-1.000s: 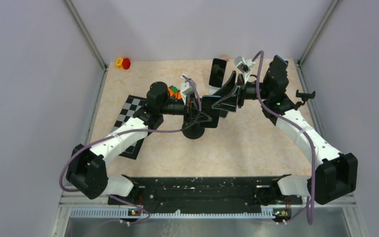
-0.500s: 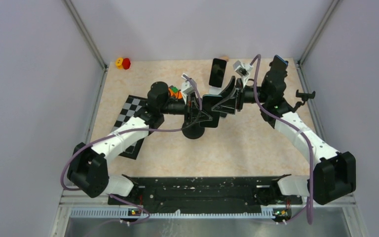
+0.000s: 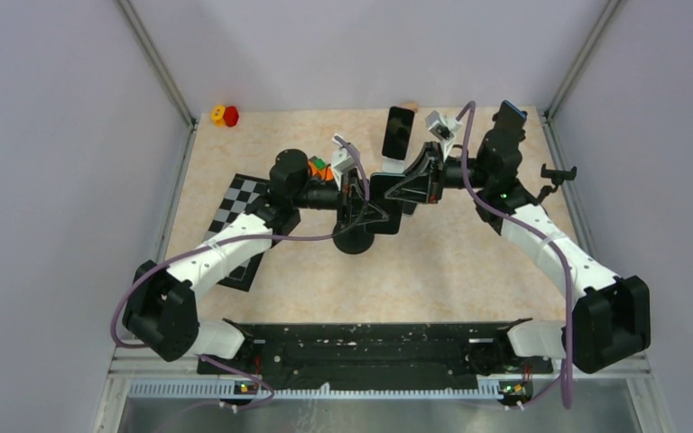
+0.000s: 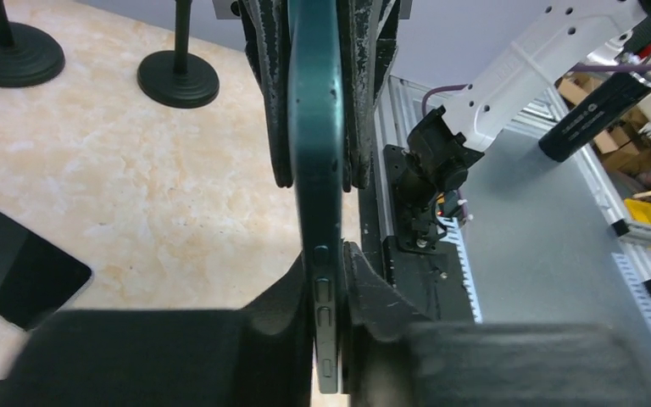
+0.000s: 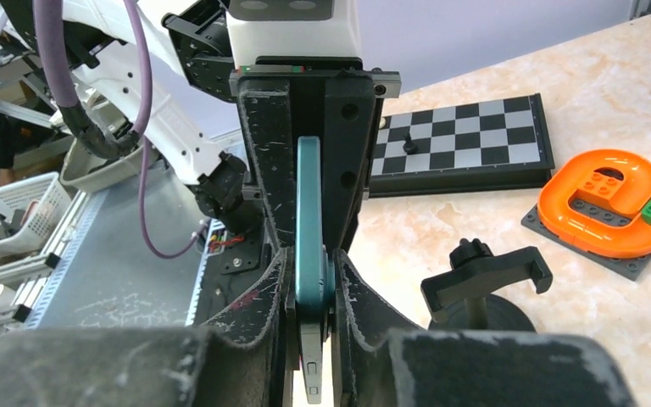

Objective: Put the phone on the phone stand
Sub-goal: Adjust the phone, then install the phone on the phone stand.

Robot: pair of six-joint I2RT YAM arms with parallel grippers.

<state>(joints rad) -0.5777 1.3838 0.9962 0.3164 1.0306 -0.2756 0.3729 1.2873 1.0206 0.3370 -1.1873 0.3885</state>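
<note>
— What have you got, biggest first?

— I'm looking at a beige marbled table (image 3: 469, 262), with all the action over its middle. A glossy chessboard (image 5: 458, 140) lies off to the left, one dark piece (image 5: 408, 144) standing on it.

— And the phone?

— The teal phone (image 4: 315, 216) is off the table, edge-on, with a smooth rounded rim. My left gripper (image 4: 326, 263) is clamped on one end and my right gripper (image 5: 312, 263) is pinched onto the other.

— The stand?

— The black phone stand (image 5: 485, 275), round base and clamp head, sits near my right fingers. Only that wrist view shows its clamp. My left wrist alone shows the phone's side buttons and a black phone (image 4: 17, 271) lying flat. Smallest is an orange plastic loop (image 5: 559, 216) on a grey studded plate (image 5: 536, 222).
</note>
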